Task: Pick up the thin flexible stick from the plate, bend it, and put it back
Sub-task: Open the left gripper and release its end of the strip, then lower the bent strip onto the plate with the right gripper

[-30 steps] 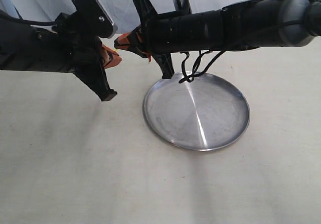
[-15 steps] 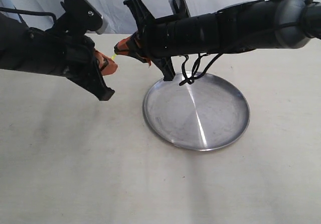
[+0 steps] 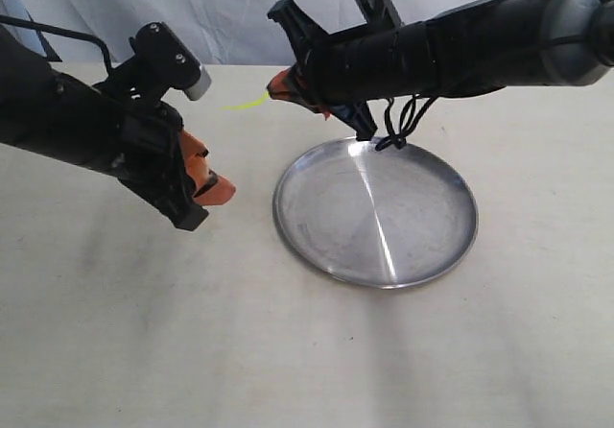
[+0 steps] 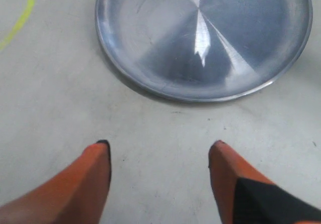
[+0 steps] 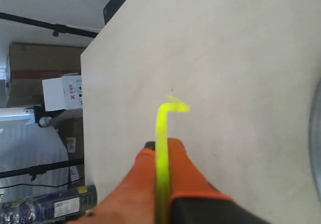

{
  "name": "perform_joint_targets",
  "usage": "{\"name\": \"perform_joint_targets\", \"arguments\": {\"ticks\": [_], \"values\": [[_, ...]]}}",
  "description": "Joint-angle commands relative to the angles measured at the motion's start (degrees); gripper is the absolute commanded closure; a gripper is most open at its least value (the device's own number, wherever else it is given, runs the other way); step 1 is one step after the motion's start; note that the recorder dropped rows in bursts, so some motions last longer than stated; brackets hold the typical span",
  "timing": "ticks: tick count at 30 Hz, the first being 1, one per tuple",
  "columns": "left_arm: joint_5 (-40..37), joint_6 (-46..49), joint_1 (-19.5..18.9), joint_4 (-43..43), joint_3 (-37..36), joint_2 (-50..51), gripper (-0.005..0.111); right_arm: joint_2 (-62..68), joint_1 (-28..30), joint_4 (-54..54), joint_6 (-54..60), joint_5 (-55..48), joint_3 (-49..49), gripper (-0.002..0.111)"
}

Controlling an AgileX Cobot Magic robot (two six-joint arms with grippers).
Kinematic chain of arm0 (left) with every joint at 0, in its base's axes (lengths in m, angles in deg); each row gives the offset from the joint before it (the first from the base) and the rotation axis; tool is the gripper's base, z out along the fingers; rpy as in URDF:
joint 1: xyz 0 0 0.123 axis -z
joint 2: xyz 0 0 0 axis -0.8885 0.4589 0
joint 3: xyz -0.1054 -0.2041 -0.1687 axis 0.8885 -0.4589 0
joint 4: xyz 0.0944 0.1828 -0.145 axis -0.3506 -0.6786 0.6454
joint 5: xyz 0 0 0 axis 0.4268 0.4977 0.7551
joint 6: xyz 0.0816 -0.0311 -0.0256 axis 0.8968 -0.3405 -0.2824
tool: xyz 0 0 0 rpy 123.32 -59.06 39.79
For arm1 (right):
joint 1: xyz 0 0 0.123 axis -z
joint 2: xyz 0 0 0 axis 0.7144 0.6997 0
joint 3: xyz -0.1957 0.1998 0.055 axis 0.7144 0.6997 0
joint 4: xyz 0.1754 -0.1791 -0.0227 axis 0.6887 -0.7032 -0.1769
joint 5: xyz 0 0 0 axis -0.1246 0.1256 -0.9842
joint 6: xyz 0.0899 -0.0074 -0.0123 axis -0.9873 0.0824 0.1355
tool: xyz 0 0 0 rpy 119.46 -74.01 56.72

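Note:
The thin yellow stick (image 3: 247, 103) pokes out leftward from my right gripper (image 3: 276, 86), which is shut on it in the air behind the plate's left side. From the right wrist the stick (image 5: 161, 133) runs between the orange fingers (image 5: 188, 169) and has a bent, hooked tip. A piece of the stick (image 4: 20, 15) also shows in the left wrist view. The round silver plate (image 3: 376, 212) lies bare on the table, its rim (image 4: 150, 86) showing ahead of my left gripper (image 4: 159, 146). My left gripper (image 3: 216, 186) stands open and holds nothing, left of the plate and high over the table.
The pale table (image 3: 288, 351) spreads all round the plate. Black cables (image 3: 403, 121) hang from the right arm over the plate's far edge. Beyond the table's edge stand cardboard boxes (image 5: 60, 91) and shelving.
My left gripper has let go of the stick, opened, and dropped down and away to the left. My right gripper has moved right, keeping the stick, whose bent free end now shows.

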Motion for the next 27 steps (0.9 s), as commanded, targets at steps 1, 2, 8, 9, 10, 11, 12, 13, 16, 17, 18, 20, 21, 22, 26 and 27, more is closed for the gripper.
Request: {"name": "perform_joint_targets", "arguments": {"ticks": [1, 2, 8, 9, 10, 11, 12, 13, 16, 17, 18, 20, 21, 22, 26, 27], "values": [[0.39, -2.52, -0.10, -2.45, -0.16, 0.14, 0.050, -0.49, 3.95, -5.35, -0.35, 0.00, 0.07, 0.108], [1.26, -3.82, -0.10, -3.30, -0.16, 0.14, 0.050, -0.49, 4.93, -7.14, -1.54, -0.22, 0.07, 0.108], [4.40, -10.15, -0.40, -7.64, -0.16, 0.14, 0.050, -0.49, 10.26, -19.85, -8.71, -5.82, 0.07, 0.108], [4.68, -10.28, -0.52, -7.63, -0.16, 0.14, 0.050, -0.63, 10.86, -21.29, -8.72, -7.09, 0.07, 0.108], [4.79, -10.28, -0.80, -7.52, -0.16, 0.14, 0.050, -0.74, 11.69, -23.56, -8.72, -8.36, 0.07, 0.108], [4.79, -10.28, -1.08, -7.41, -0.16, 0.14, 0.050, -0.74, 12.13, -25.11, -8.80, -9.70, 0.07, 0.108], [4.79, -10.28, -1.34, -7.41, -0.16, 0.14, 0.051, -0.89, 12.67, -26.30, -8.80, -10.92, 0.07, 0.108], [4.79, -10.28, -1.47, -7.31, -0.16, 0.14, 0.051, -0.99, 13.15, -28.13, -8.80, -12.64, 0.07, 0.108], [4.79, -10.28, -1.62, -7.06, -0.16, 0.14, 0.051, -1.25, 14.31, -31.79, -8.80, -15.63, 0.07, 0.108], [4.79, -10.28, -1.62, -6.92, -0.16, 0.14, 0.051, -1.25, 14.29, -32.71, -8.80, -16.14, 0.07, 0.108], [4.88, -10.28, -1.62, -6.58, -0.16, 0.14, 0.051, -1.25, 14.44, -33.81, -8.80, -16.59, 0.07, 0.108], [5.12, -10.28, -1.62, -5.94, -0.16, 0.14, 0.051, -1.25, 14.44, -35.39, -8.80, -16.84, 0.07, 0.108], [5.12, -10.28, -1.62, -5.94, -0.16, 0.14, 0.051, -1.25, 14.44, -35.78, -8.80, -17.17, 0.07, 0.108], [5.12, -10.28, -1.62, -5.94, -0.16, 0.14, 0.051, -1.25, 14.44, -35.91, -8.80, -17.41, 0.07, 0.108], [5.12, -10.28, -1.62, -5.83, -0.16, 0.14, 0.051, -1.25, 14.44, -37.92, -8.69, -18.13, 0.07, 0.108], [5.12, -10.28, -1.62, -5.83, -0.16, 0.14, 0.051, -1.25, 14.44, -39.21, -8.69, -18.45, 0.07, 0.108]]}}
